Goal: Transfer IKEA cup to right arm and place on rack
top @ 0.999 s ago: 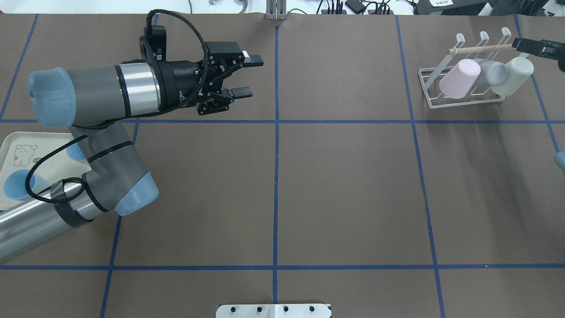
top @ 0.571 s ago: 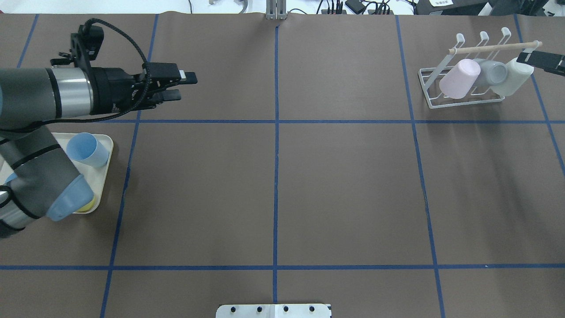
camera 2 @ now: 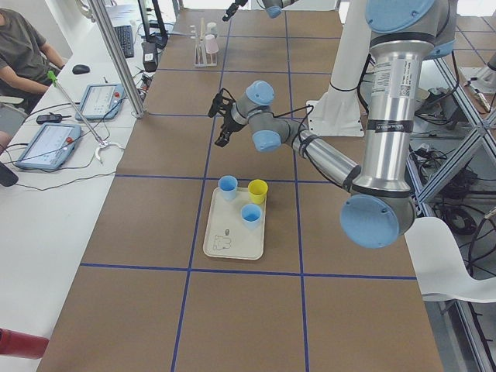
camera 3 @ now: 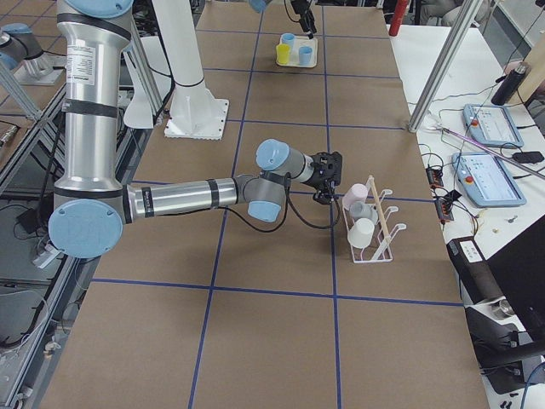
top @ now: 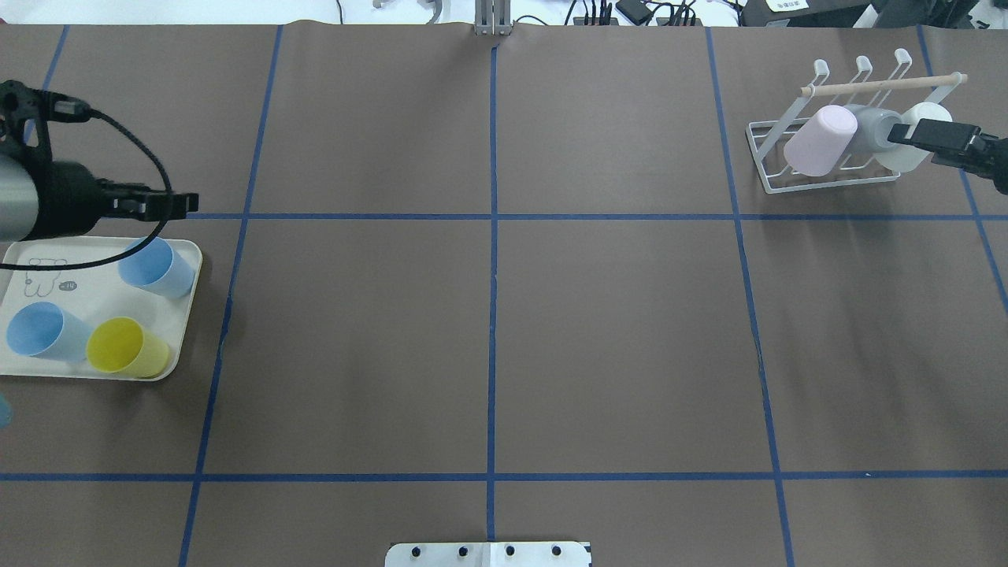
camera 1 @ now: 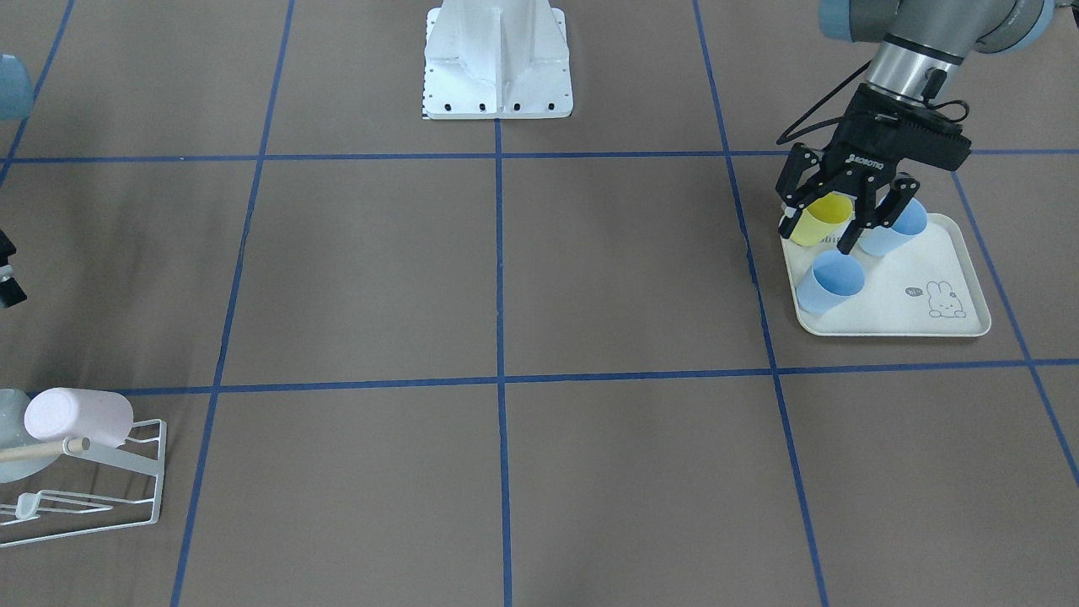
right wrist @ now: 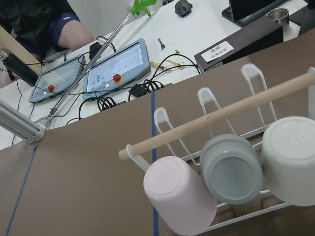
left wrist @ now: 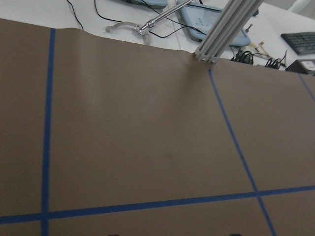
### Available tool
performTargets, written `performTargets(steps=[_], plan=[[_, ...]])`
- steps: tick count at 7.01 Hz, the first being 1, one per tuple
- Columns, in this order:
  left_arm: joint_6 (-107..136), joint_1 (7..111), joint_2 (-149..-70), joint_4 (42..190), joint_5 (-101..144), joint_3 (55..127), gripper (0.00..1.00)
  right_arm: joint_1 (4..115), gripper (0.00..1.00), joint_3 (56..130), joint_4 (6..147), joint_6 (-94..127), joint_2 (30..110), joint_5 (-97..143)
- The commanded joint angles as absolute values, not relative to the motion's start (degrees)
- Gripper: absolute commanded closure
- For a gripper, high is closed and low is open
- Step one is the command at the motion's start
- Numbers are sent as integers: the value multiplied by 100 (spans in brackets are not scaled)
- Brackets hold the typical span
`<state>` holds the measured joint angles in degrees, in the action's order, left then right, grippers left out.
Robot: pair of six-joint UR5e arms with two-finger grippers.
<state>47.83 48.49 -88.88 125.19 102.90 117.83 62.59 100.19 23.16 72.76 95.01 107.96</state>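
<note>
Swung back to 9 o'clock, the left gripper [camera 1: 818,236] hangs spread and empty near the tray [top: 87,295] holding the yellow cup [top: 126,346] and blue cups [top: 153,264]. At 2 o'clock the right gripper [top: 898,132], its jaws unreadable, hangs beside the rack [top: 787,186].

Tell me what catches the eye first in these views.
The bright yellow cup beside two blue cups on the cream tray at the far left, with the open left gripper hanging nearby. At the far right, the white rack holds a pink cup, a grey cup and a white cup on its prongs.
</note>
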Motion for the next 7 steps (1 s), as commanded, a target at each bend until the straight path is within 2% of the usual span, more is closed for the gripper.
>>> performTargets(steps=[1, 2, 3, 5, 7], plan=[[3591, 4930, -8002, 12463, 10518, 11839, 20, 6153, 0, 10089, 2312, 7330, 9518, 10871], [3186, 5418, -7902, 12454, 11225, 11639, 20, 6144, 0, 10203, 2320, 7330, 9545, 11037], [2799, 5597, -7858, 12463, 11633, 11019, 20, 6144, 0, 10282, 2320, 7330, 9597, 11187], [2786, 5599, -7884, 12437, 11802, 10523, 19, 6135, 0, 10283, 2320, 7330, 9624, 11250], [2769, 5651, -7814, 12419, 12374, 10476, 20, 6135, 0, 10292, 2320, 7330, 9624, 11259]])
